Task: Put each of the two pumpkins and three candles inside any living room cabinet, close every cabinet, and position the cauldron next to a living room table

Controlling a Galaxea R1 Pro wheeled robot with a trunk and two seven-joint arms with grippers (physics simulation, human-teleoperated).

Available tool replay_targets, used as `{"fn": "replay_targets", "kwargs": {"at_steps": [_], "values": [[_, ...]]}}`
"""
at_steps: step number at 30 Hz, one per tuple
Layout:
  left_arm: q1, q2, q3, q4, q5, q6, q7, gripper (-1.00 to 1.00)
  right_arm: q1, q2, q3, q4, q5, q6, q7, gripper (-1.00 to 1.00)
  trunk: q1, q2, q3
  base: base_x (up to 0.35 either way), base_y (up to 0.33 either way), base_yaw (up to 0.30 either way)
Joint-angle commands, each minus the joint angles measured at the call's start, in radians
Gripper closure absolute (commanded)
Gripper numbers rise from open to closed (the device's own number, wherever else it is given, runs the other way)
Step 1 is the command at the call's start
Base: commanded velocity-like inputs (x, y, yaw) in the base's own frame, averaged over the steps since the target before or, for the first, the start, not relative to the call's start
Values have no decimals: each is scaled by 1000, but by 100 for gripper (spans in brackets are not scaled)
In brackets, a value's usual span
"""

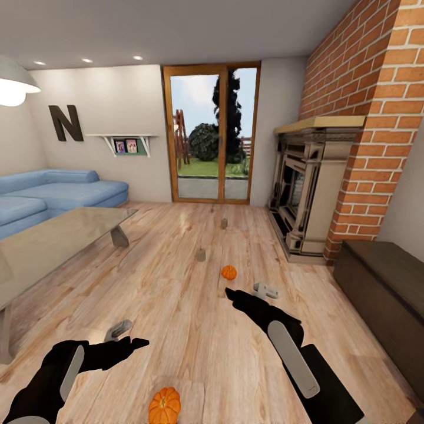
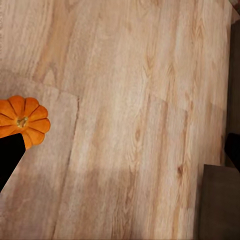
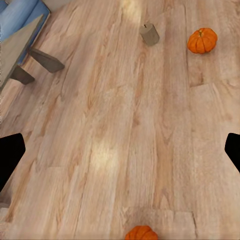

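A ribbed bright-orange pumpkin (image 1: 164,406) is seen at six o'clock on the wooden floor, between the empty, spread left claw (image 1: 125,337) and right claw (image 1: 246,292). A second pumpkin (image 1: 228,272) and stubby beige candles (image 1: 201,255) lie beyond at twelve. Collection seems barely begun; the near pumpkin should be grasped next.

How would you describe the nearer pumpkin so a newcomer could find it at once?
Start at the glass table on the left, then look across the wooden floor toward the robot. The near pumpkin sits at the bottom edge of the head view, between the two arms. It appears larger than the far pumpkin, which lies farther out near a candle.
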Motion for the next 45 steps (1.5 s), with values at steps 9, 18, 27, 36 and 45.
{"fn": "replay_targets", "kwargs": {"at_steps": [9, 18, 27, 36, 45], "values": [[0, 0, 0, 0, 0, 0, 0, -100, 1, 10, 3, 8, 3, -16, 2, -100, 35, -63, -28, 0, 0, 0], [0, 1, 0, 0, -1, 1, 0, -100, 1, 9, -1, 36, -8, -85, 55, -100, 69, -126, -56, 0, 0, 0], [-2, 3, 0, 0, 0, 3, -1, -100, 2, 9, -9, 58, -37, -88, 143, -100, 104, -189, -85, 0, 0, 0], [-3, 3, 0, 0, 0, 3, -4, -100, 2, 12, -1, 62, -39, -90, 147, -100, 138, -252, -113, 0, 0, 0], [-6, 4, 4, 0, 0, 3, -6, -100, 2, 11, -2, 79, -39, -89, 161, -100, 173, -315, -141, 0, 0, 0]]}}
